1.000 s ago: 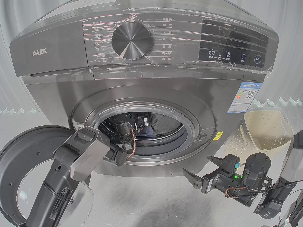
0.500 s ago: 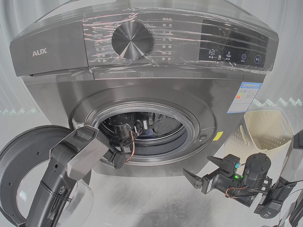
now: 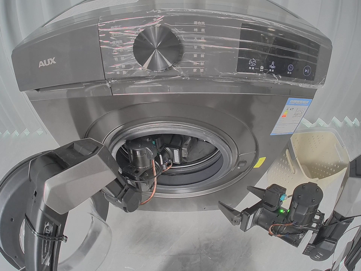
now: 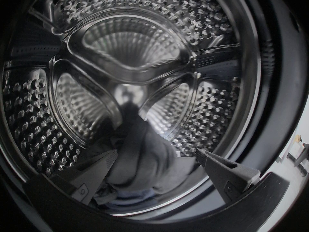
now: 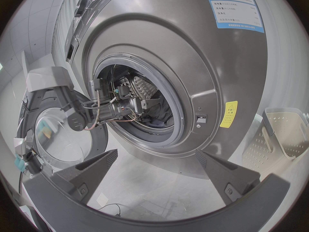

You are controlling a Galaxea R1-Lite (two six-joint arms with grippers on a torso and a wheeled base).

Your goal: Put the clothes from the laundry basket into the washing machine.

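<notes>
Head view puts the right gripper (image 3: 235,198) nearest, low over the floor (image 3: 180,241) before the washer (image 3: 180,106). Its fingers are spread wide, with nothing between them. In the right wrist view the same spread fingers (image 5: 96,168) frame the washer's open mouth.

The door (image 3: 22,181) is swung open to the left. The left arm passes in front of it and goes through the mouth, so the left gripper (image 3: 186,147) sits just inside the front rim of the drum (image 4: 128,65).

In the left wrist view the left gripper (image 4: 154,151) is also spread and pinches nothing. The clothes (image 4: 145,158), a dark grey bundle, lie at the drum's bottom near the front rim, between and just beyond its fingertips. Whether a finger touches the cloth cannot be told.

The cream basket (image 3: 319,159) stands on the floor just beside the washer's lower right corner, tilted.
</notes>
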